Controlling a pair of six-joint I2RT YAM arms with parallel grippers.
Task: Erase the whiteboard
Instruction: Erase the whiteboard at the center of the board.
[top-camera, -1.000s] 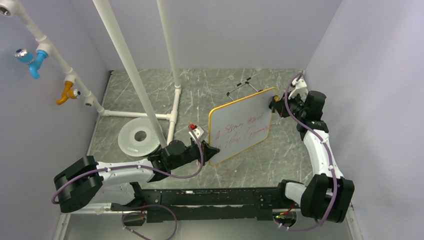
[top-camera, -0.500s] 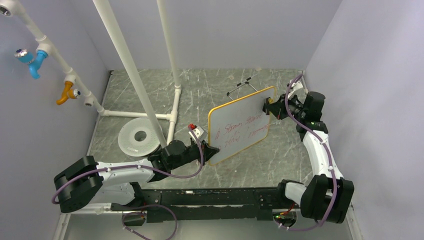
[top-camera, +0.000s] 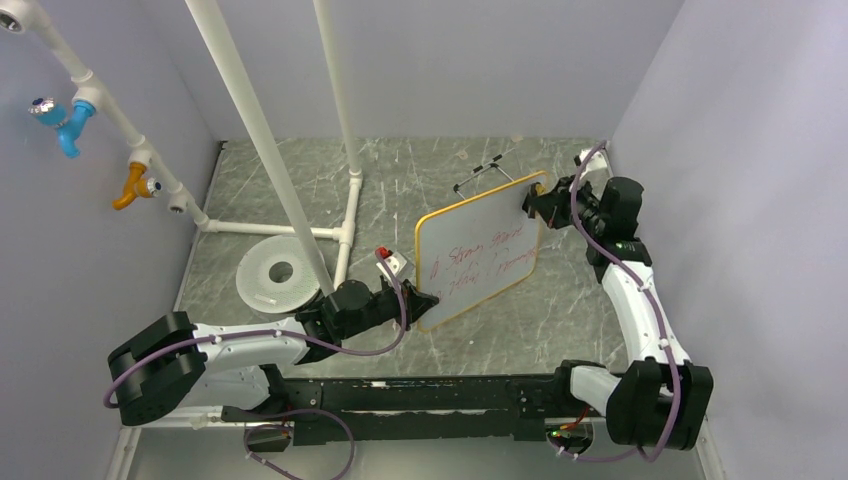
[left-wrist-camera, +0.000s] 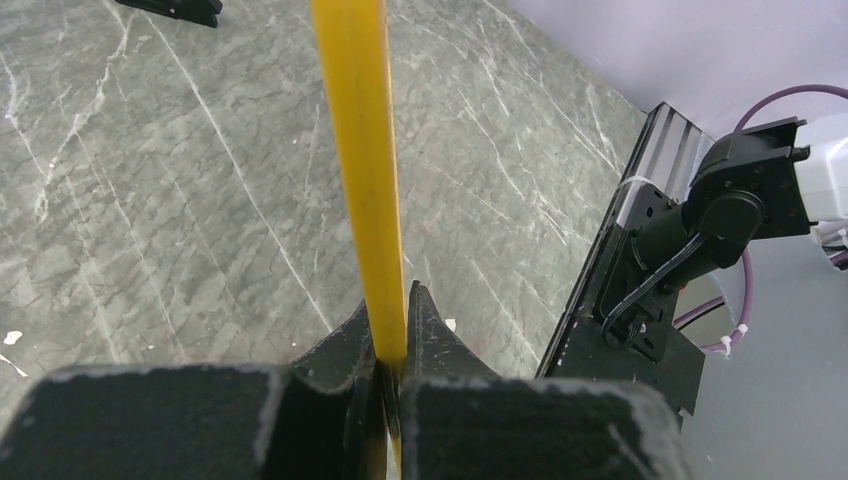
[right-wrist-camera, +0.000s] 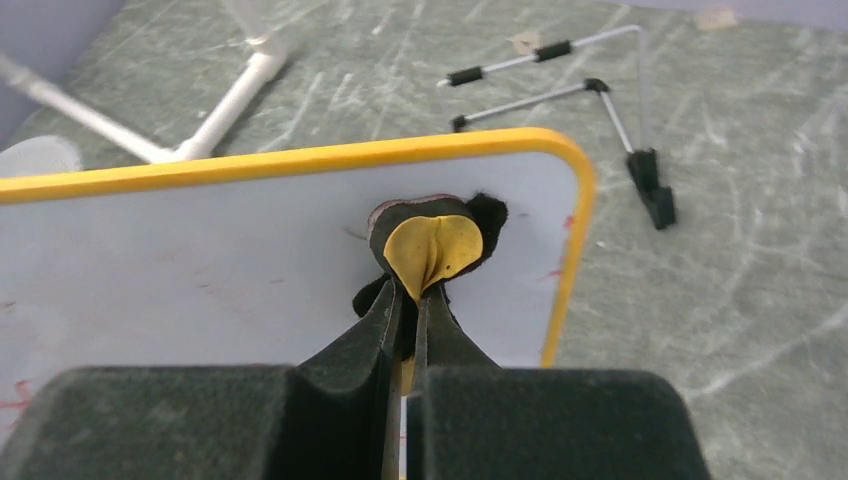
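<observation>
The whiteboard (top-camera: 478, 255), white with an orange-yellow frame and red scrawl, is held tilted above the table. My left gripper (top-camera: 420, 300) is shut on its lower left edge; in the left wrist view the yellow frame (left-wrist-camera: 365, 150) runs up from between the pinched jaws of that gripper (left-wrist-camera: 388, 335). My right gripper (top-camera: 533, 203) is shut on a small yellow and black eraser pad (right-wrist-camera: 432, 248) and presses it against the board's upper right corner (right-wrist-camera: 300, 250). Faint red marks remain on the board near the pad.
A wire board stand with black feet (top-camera: 487, 172) lies behind the board and shows in the right wrist view (right-wrist-camera: 600, 110). A white pipe frame (top-camera: 340, 200) and a round white disc with a centre hole (top-camera: 279, 271) stand at the left. Grey walls close both sides.
My right gripper has moved slightly with the eraser pad, staying at the board's top right corner. The left gripper and board stay about where they were.
</observation>
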